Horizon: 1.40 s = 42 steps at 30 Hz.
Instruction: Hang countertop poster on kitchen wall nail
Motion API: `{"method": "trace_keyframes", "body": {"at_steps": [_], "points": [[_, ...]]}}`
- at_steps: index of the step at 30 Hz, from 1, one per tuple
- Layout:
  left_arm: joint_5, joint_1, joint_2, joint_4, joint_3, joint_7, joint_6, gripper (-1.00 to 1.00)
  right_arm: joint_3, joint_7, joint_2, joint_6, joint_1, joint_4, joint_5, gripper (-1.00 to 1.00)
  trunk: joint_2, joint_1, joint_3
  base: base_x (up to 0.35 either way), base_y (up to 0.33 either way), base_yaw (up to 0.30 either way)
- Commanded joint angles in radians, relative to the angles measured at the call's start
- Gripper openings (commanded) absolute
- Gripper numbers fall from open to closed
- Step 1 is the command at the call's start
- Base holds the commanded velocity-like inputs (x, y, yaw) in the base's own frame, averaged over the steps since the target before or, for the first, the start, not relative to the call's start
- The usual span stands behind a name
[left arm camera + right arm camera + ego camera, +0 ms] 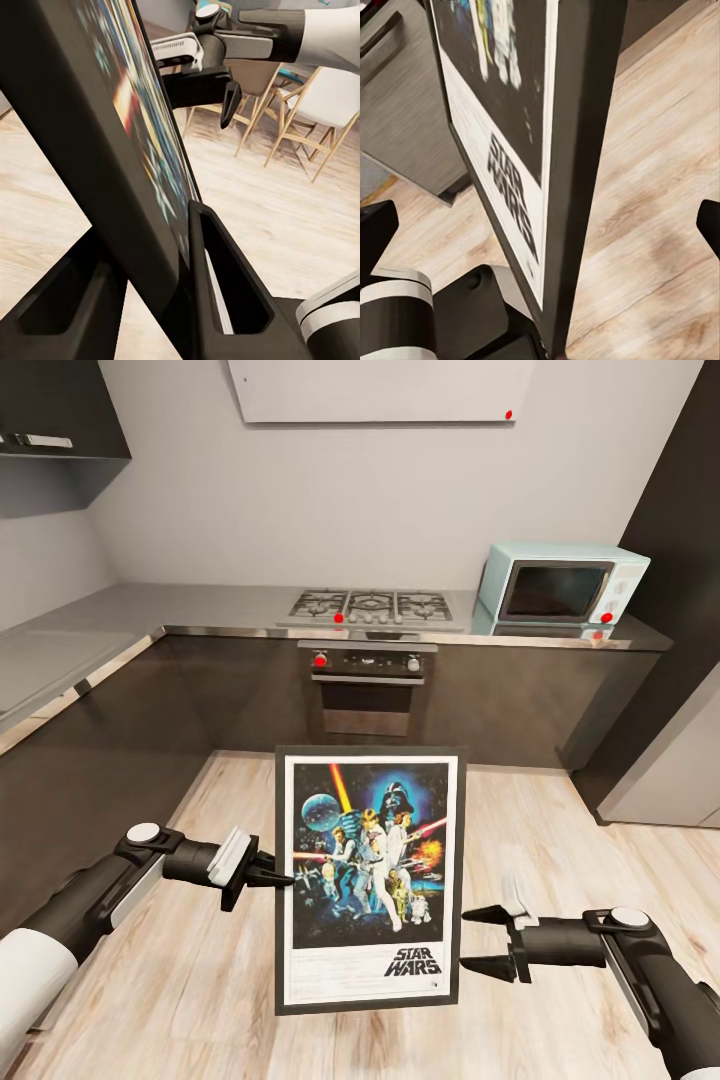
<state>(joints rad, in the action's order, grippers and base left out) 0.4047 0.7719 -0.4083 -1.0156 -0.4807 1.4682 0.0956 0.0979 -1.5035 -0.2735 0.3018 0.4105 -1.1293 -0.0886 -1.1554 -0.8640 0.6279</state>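
The Star Wars poster [368, 880] stands upright in the air over the wooden floor, facing my head camera, black-framed with a white border. My left gripper [281, 878] is shut on its left edge; in the left wrist view one of the fingers [229, 289] lies against each face of the poster [127, 142]. My right gripper [468, 939] is open beside the lower right edge, apparently not touching it. In the right wrist view the poster [502, 157] rises edge-on between the spread jaws. The grey kitchen countertop [215, 605] runs along the back wall and left side.
A gas hob [372, 605] sits in the worktop over an oven [368, 695], with a pale blue microwave [560, 585] to the right. A white wall board [380, 390] carries a small red dot [508, 415]. Dark tall units [685, 560] stand on the right. Wooden chairs [315, 112] stand behind me.
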Motion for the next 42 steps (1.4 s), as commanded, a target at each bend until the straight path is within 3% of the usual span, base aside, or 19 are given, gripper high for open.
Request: {"method": "trace_keyframes", "body": {"at_steps": [1, 8, 15, 28, 37, 38, 42], "points": [[0.006, 0.001, -0.001, 0.0, -0.004, 0.001, 0.009, -1.0, 0.002, -0.006, 0.0, -0.004, 0.001, -0.001, -0.005, 1.0, -0.001, 0.0, 0.001, 0.0, 0.0, 0.0], [0.007, 0.001, -0.001, 0.0, -0.004, 0.001, 0.009, -1.0, 0.004, -0.005, 0.0, -0.048, 0.001, 0.059, -0.003, 1.0, -0.001, 0.0, 0.001, 0.0, 0.0, 0.0], [0.04, -0.013, 0.035, 0.03, 0.001, -0.019, 0.001, -1.0, 0.037, -0.002, 0.027, -0.062, 0.001, 0.061, 0.012, 1.0, -0.001, 0.0, 0.001, 0.0, 0.0, 0.0], [0.034, -0.013, 0.035, 0.024, -0.001, -0.013, 0.007, -1.0, 0.031, -0.005, 0.025, -0.061, 0.002, 0.06, 0.012, 1.0, -0.001, 0.0, 0.001, 0.0, 0.0, 0.0], [-0.004, -0.037, -0.017, -0.026, 0.044, 0.025, 0.063, -1.0, 0.082, -0.045, -0.006, -0.065, 0.001, 0.062, 0.063, 1.0, -0.001, 0.0, 0.001, 0.0, 0.0, 0.0], [-0.004, -0.038, -0.039, -0.245, 0.045, 0.026, 0.188, -1.0, 0.104, -0.046, -0.007, -0.065, 0.001, 0.062, 0.103, 1.0, -0.001, 0.0, 0.001, 0.0, 0.0, 0.0], [-0.004, -0.038, -0.053, -0.252, 0.046, 0.027, 0.192, -1.0, 0.107, -0.047, -0.008, -0.066, 0.001, 0.062, 0.104, 1.0, -0.001, 0.0, 0.001, 0.0, 0.0, 0.0]]}}
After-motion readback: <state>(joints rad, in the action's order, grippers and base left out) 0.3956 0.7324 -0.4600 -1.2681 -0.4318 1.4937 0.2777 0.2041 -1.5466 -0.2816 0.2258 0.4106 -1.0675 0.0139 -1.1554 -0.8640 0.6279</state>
